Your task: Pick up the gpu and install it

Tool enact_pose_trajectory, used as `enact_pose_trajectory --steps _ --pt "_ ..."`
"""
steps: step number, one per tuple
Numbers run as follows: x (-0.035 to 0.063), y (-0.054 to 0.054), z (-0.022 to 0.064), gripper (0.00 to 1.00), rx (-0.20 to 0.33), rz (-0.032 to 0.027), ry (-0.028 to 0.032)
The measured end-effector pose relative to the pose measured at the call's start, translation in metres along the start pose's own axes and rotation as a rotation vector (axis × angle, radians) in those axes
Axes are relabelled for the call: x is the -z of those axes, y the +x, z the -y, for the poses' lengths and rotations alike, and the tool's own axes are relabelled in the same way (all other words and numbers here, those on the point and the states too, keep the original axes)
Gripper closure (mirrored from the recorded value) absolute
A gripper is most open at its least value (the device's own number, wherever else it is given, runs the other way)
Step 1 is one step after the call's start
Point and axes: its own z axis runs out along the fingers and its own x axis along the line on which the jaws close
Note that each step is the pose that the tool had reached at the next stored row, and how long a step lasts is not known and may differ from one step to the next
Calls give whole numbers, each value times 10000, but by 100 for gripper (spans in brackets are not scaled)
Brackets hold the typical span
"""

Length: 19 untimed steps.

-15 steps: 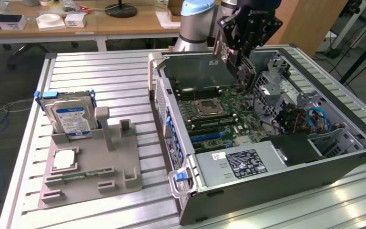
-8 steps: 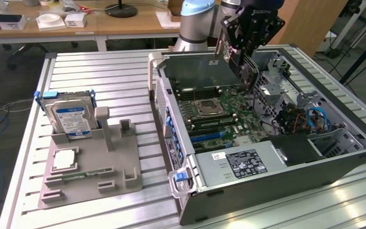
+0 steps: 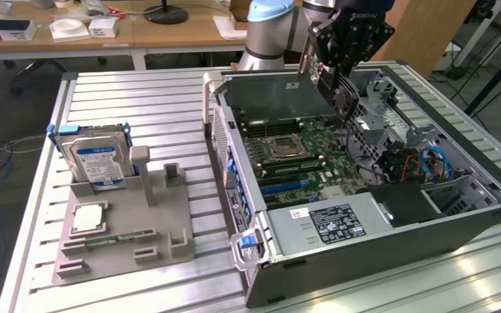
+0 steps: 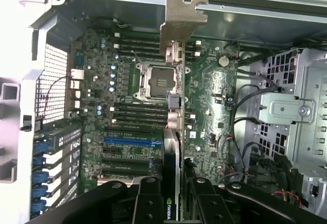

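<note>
Upper right of the exterior view, the gpu (image 3: 325, 81) hangs on a slant over the open case (image 3: 381, 254), clamped between my fingers (image 4: 148, 199). Tilted like this, I judge its bracket (image 4: 181, 20) could snag the case wall or miss the slot.

The claw (image 4: 172, 204) grips the gpu (image 4: 173, 140) edge-on — above the motherboard (image 4: 214, 101).
</note>
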Motion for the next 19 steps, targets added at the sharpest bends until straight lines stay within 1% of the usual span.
enact_pose_trajectory --steps 8,19 --pt "-2 -62 -3 74 71 -1 -3" --pt "-2 -62 -3 74 118 -2 -4"
